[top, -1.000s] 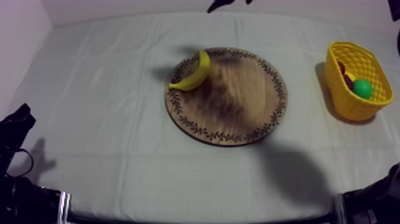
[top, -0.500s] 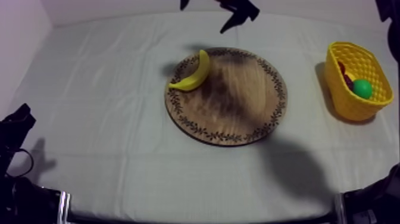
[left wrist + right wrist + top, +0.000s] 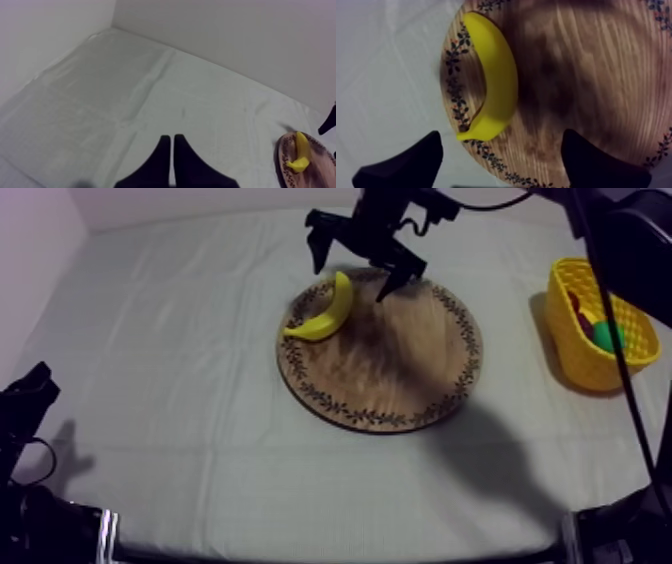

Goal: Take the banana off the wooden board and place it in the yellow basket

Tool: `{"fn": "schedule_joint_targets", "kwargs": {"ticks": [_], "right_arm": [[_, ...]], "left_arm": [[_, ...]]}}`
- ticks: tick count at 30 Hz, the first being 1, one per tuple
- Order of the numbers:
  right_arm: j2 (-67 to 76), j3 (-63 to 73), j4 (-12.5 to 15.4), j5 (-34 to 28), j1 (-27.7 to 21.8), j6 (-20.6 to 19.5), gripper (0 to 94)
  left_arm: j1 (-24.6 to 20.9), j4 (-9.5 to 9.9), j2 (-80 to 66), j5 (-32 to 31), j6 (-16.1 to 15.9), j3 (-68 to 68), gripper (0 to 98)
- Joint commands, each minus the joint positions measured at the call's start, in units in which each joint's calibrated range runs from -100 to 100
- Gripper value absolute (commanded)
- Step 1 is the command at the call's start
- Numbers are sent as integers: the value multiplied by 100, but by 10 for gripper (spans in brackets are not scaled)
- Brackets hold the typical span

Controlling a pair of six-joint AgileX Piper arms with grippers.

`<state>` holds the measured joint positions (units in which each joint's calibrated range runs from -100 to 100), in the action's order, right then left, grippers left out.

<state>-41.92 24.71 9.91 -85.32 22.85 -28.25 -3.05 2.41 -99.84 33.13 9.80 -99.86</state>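
Counting the scene gave one banana (image 3: 325, 310), one round wooden board (image 3: 400, 378), one yellow basket (image 3: 575, 358) and two grippers. The banana lay flat on the far-left part of the board, across its patterned rim, well apart from the basket, which stood at the right of the table (image 3: 150, 408). Its long axis ran from near-left to far-right. The near-left end reached the board's outer edge, and the other end pointed toward the far side of the table. The curve bulged toward the board's middle, and the hollow side faced far-left. It was a plain, smooth, even yellow, with no markings that I could make out.

The right gripper (image 3: 356, 264) hung above the banana with its two black fingers spread wide and nothing between them. In the right wrist view the fingers (image 3: 403, 162) stood well to either side of the banana's line, one over the cloth just off the board and one over the wood, both clear of the fruit. The left gripper (image 3: 172, 139) sat low at the near-left of the table, over bare cloth. Its fingers were pressed together into a narrow wedge and held nothing.

Inside the basket lay one green fruit (image 3: 600, 338), with something dark red just beside it whose kind I could not tell.
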Motion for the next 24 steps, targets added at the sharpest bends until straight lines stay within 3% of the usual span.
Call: {"fn": "schedule_joint_targets", "kwargs": {"ticks": [1,12,24], "right_arm": [[-153,50,-21,-19,18,5,767],[-907,507,-68,147,92,-24,769],[-1383,999,-206,303,144,-69,632]], "left_arm": [[-2,1,2,1,-1,-3,1],[-2,1,2,1,-1,-3,1],[-2,1,2,1,-1,-3,1]]}}
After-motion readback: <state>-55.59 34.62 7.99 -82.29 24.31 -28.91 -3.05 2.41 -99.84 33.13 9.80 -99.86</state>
